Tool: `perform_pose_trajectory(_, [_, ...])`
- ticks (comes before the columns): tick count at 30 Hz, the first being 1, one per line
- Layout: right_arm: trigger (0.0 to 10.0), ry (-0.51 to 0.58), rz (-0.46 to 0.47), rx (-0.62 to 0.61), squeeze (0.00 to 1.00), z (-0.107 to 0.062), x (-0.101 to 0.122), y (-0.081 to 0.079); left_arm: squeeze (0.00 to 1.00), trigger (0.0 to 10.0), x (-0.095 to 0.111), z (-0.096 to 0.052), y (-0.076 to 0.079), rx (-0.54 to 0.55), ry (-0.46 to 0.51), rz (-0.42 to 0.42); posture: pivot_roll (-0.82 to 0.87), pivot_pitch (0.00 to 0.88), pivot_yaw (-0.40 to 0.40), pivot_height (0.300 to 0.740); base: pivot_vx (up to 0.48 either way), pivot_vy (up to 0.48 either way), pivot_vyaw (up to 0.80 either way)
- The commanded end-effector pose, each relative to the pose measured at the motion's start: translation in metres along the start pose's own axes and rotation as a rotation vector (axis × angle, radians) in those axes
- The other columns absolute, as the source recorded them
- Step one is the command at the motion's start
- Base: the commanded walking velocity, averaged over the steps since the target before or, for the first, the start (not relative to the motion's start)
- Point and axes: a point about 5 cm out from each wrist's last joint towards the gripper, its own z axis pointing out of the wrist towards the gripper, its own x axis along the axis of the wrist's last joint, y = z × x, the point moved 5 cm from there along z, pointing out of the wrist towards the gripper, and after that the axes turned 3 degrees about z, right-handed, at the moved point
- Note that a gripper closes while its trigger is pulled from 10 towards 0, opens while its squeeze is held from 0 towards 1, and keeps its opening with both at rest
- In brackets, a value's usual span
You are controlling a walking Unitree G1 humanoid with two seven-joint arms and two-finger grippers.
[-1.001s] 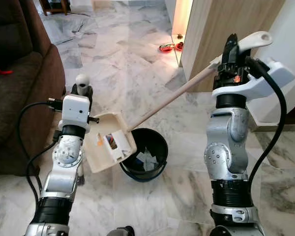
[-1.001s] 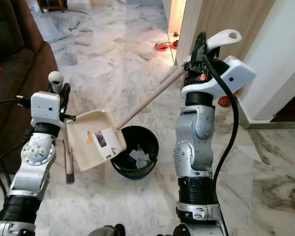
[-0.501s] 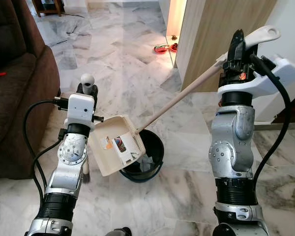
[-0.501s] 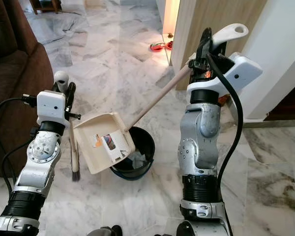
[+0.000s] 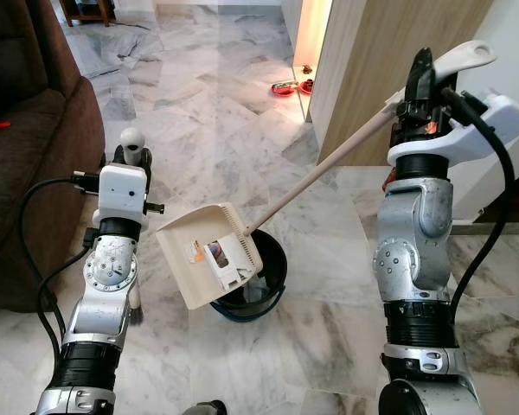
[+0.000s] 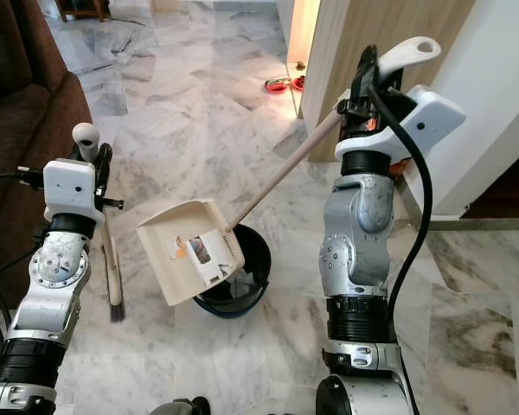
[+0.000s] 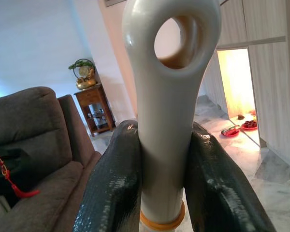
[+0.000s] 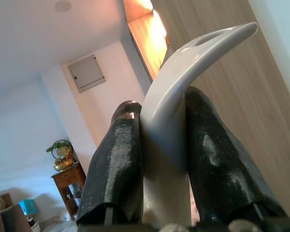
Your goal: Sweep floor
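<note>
The right gripper (image 5: 421, 73) is raised at the robot's right side, its jaws clamped on the grey curved plastic grip of the long-handled cream plastic dustpan (image 5: 209, 253). The dustpan's pale wooden pole runs down and to the robot's left from that grip to the pan. The pan is tilted, its toothed handle-side edge over the round black plastic bin (image 5: 258, 281), which stands on the white and grey marble floor (image 5: 208, 112) between the two arms. Bits of litter lie in the pan, and pale scraps show inside the bin. The left gripper (image 5: 133, 156) is held lower, at the robot's left, its jaws closed around the grey plastic handle, with a hanging hole at its end, of the upright broom (image 6: 104, 220). The broom's shaft drops straight to dark bristles touching the floor just beside the brown fabric sofa (image 5: 26, 147). A wood-panelled cabinet wall (image 5: 389, 52) stands behind the right arm, and red bowls (image 5: 292, 86) lie on the floor near its lit recess.
</note>
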Motion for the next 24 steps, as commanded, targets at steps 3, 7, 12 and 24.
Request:
perform_pose_trajectory(3, [10.0,0.075,0.029,0.015,0.00,0.007,0.015,-0.005,0.00,10.0,0.020,0.003,-0.004,0.007,0.077,0.006,0.30,0.084,-0.072,0.740,0.000,0.000,0.00])
perform_pose_trajectory(7, [10.0,0.076,0.026,-0.006,0.00,0.004,0.013,0.000,0.00,10.0,0.022,0.006,-0.003,-0.002,0.084,0.003,0.31,0.080,-0.063,0.740,0.000,0.000,0.00])
perform_pose_trajectory(12, [10.0,0.080,0.006,-0.035,0.00,0.001,0.012,0.008,0.00,10.0,0.025,0.009,0.000,-0.024,0.095,-0.002,0.30,0.076,-0.041,0.740,0.000,0.000,0.00])
perform_pose_trajectory(24, [10.0,0.078,-0.041,-0.090,0.00,-0.008,0.013,0.029,0.00,10.0,0.027,0.009,0.013,-0.088,0.092,-0.019,0.29,0.077,-0.007,0.740,0.000,0.000,0.00])
